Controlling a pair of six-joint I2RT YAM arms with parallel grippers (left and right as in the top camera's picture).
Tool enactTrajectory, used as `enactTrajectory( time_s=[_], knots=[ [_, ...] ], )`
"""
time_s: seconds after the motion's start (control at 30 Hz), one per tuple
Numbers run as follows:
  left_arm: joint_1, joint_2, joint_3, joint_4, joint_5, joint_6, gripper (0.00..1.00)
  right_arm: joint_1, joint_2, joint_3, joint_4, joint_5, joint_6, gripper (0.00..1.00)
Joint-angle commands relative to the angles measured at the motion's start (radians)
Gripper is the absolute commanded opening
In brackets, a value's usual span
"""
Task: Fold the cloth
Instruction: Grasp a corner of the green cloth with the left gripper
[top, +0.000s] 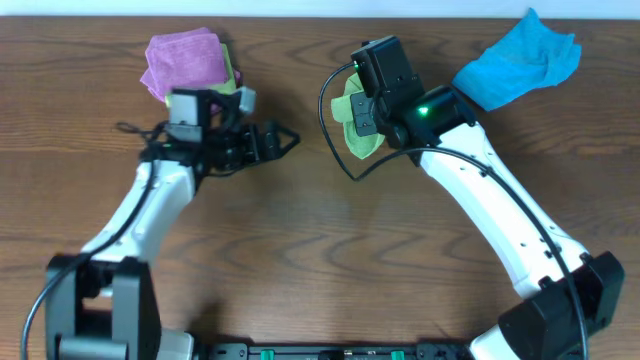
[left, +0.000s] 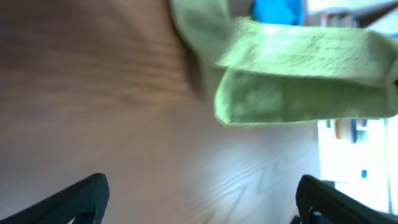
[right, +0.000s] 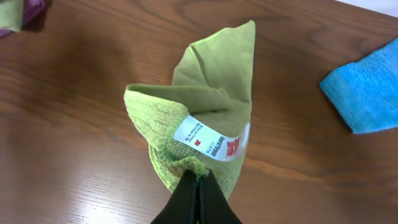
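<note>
Cloth (right: 205, 112) is dangling bunched from my right hand (right: 199, 182), which is pinching its edge; my left hand (left: 204, 200) is standing wide open, probably needing a free corner next.

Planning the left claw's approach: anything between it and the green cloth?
Yes, the right arm's black cable. It loops between the open left claw and the cloth, which the shut right claw pinches by one edge.

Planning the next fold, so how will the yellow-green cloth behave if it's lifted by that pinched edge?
Probably floppy: the cloth buckles into loose folds where the fingers of the right gripper pinch its edge. Likely light, since that small pinch gathers it. Its fuzzy weave will probably drag on the table rather than slide.
</note>
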Motion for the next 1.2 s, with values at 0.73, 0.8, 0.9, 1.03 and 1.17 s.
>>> enactTrajectory(
  time_s=[0.73, 0.8, 0.9, 1.03, 1.17],
  knots=[
    [-0.219, 0.294, 0.018, 0.467, -0.205, -0.293, 1.00, 0.001, -0.003, 0.011, 0.024, -0.095, 0.019, 0.01],
    [-0.220, 0.308, 0.018, 0.504, -0.213, -0.308, 1.00, 0.001, -0.003, 0.011, 0.024, -0.099, 0.019, 0.01],
    [-0.229, 0.333, 0.018, 0.556, -0.227, -0.337, 0.95, 0.001, -0.003, 0.011, 0.024, -0.102, 0.019, 0.01],
    [-0.258, 0.361, 0.019, 0.608, -0.254, -0.362, 0.89, 0.001, -0.003, 0.011, 0.024, -0.102, 0.019, 0.01],
    [-0.294, 0.378, 0.019, 0.629, -0.303, -0.365, 0.89, 0.001, -0.003, 0.011, 0.024, -0.103, 0.019, 0.01]
  ],
)
